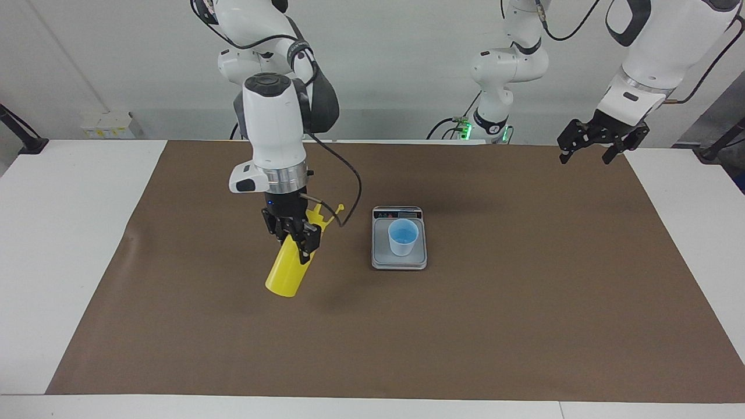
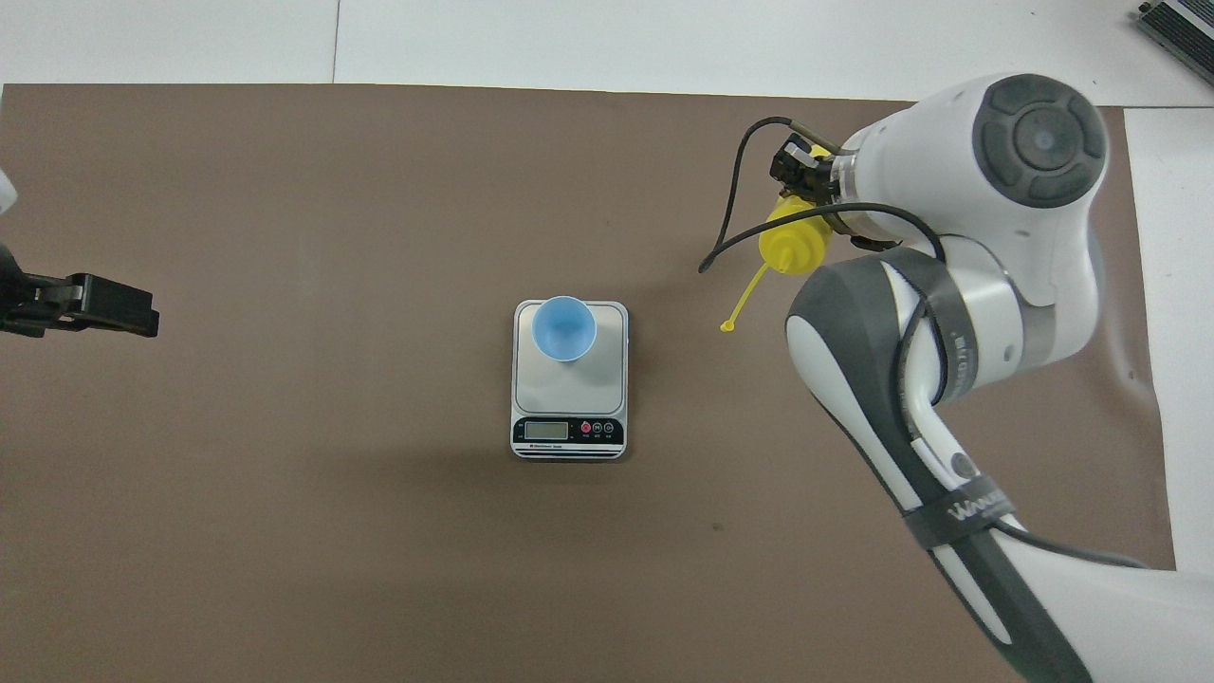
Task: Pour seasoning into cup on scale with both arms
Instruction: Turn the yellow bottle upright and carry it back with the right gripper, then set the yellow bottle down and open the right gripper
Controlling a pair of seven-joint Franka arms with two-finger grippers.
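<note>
I have the bottle (image 1: pixel 289 269) clamped in my right gripper (image 1: pixel 295 238), fingers shut on its yellow body just under the shoulder, and I hold it up over the brown mat (image 1: pixel 524 302), tipped well off upright with its base swung down and away from me and its nozzle end up toward my wrist. The little cap (image 1: pixel 340 207) is off the nozzle and sticks out on its tether toward the scale (image 1: pixel 399 261). So I judge the step in hand to be the carry: the bottle is lifted and opened, and it is moving away from the cup (image 1: pixel 403 237) to be put back, which stands on the weighing plate, well apart from the bottle toward the left arm's end of the table. The cup looks empty from above. Next I must carry the bottle on away from the cup and set it down at the right arm's end of the mat. My right forearm comes down nearly straight, wrist ring level, with the cable looping out beside it. My left gripper (image 1: pixel 602 139) waits, fingers wide and holding nothing, raised over the mat's edge at its own end.
</note>
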